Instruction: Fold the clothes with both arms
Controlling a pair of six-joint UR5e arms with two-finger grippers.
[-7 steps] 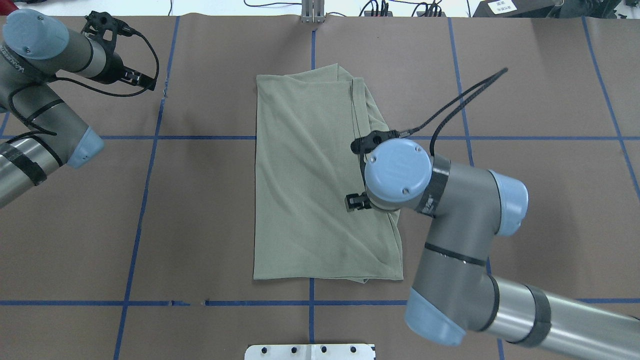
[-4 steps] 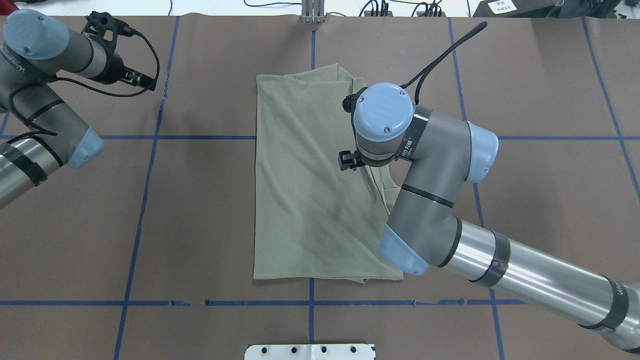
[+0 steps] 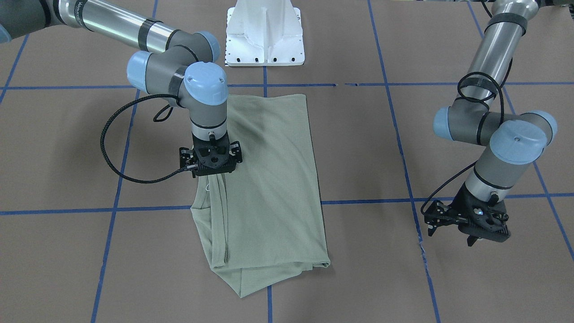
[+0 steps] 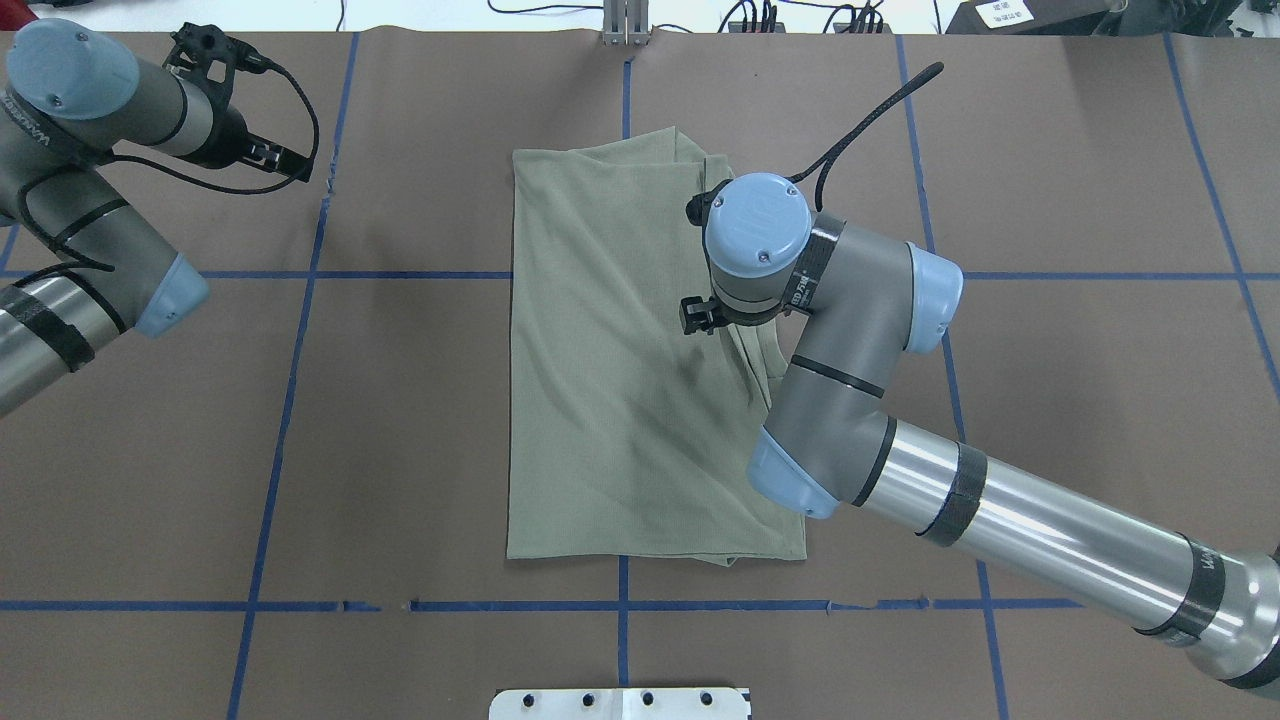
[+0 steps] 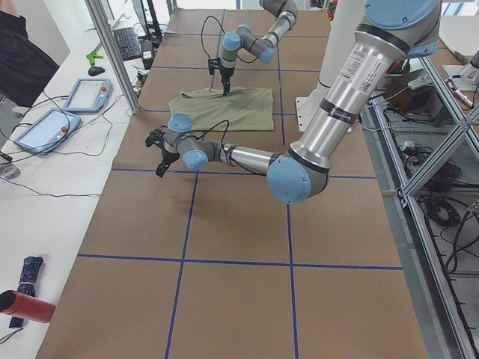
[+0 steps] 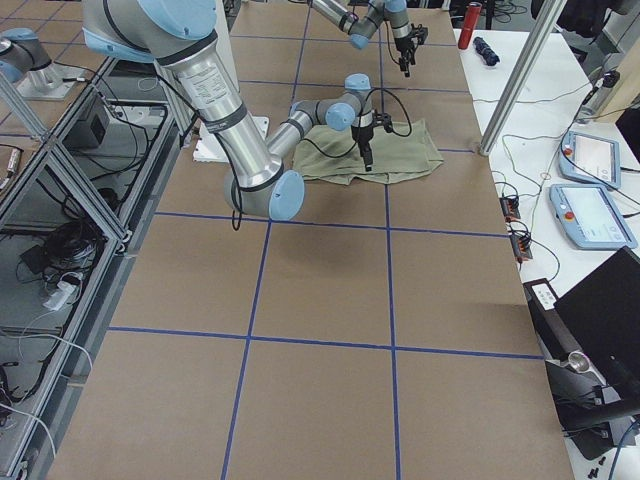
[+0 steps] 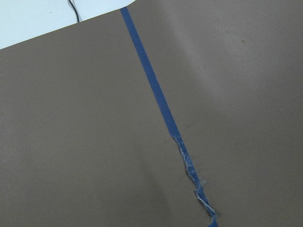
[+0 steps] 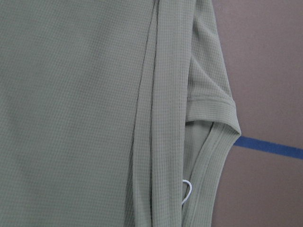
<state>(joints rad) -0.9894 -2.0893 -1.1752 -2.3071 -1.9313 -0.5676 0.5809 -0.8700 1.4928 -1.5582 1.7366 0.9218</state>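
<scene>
The pale sage-green shirt (image 4: 600, 380) lies flat in the middle of the table, folded lengthwise into a long strip, with loose folds along its right edge. My right gripper (image 3: 210, 172) hangs pointing down just over that folded edge near the neck, jaws spread and holding nothing. The right wrist view shows the shirt (image 8: 85, 104) close below, with the ribbed neck and the white loop (image 8: 187, 191). My left gripper (image 3: 450, 237) is open and empty over bare table, far to the shirt's left. The left wrist view shows table paper, a torn blue tape line and the white bench edge with a cable.
The white pedestal base (image 3: 264, 31) stands at the robot's side of the table. Blue tape lines (image 4: 290, 380) grid the brown paper; one is torn (image 7: 194, 175). Tablets (image 5: 52, 123) and cables lie on the side bench beyond the far table edge.
My right arm has swung away from the robot along the shirt's right edge, from mid-length up toward the neck end, then nearly stopped. The shirt and left arm have not moved.
</scene>
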